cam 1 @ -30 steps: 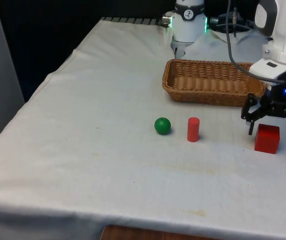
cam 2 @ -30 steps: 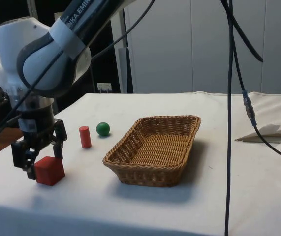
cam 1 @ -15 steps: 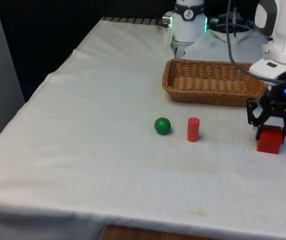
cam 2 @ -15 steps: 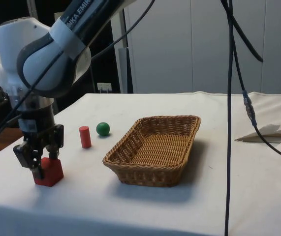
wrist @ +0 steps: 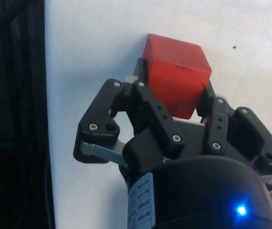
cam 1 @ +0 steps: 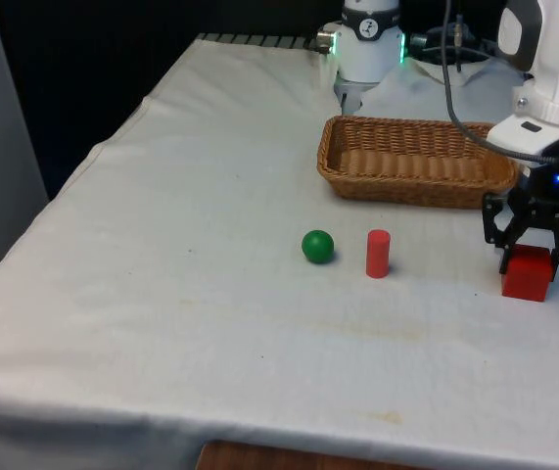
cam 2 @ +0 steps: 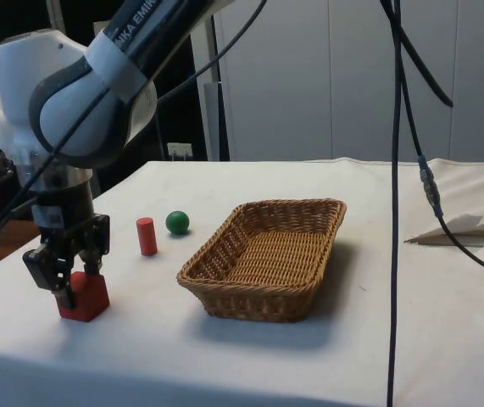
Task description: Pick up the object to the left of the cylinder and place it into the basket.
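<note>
Gripping the red cube (cam 1: 527, 273) from above, the pincer (cam 1: 537, 257) has its two black fingers pressed against opposite sides of the block, which rests on the white tablecloth (cam 1: 210, 294) near the table's edge at the front view's right. From the wrist, the fingers (wrist: 147, 102) clamp the cube's (wrist: 176, 80) flanks, with the cloth's edge and a dark drop just beside it. Seen from the side, the pincer (cam 2: 65, 273) stands upright over the cube (cam 2: 83, 297). Well apart from it, the red cylinder (cam 1: 378, 254) stands upright mid-table, and the green ball (cam 1: 317, 246), the object at the cylinder's left in the front view, lies just beside it, untouched. Behind them the wicker basket (cam 1: 411, 161) sits with nothing visible inside.
</note>
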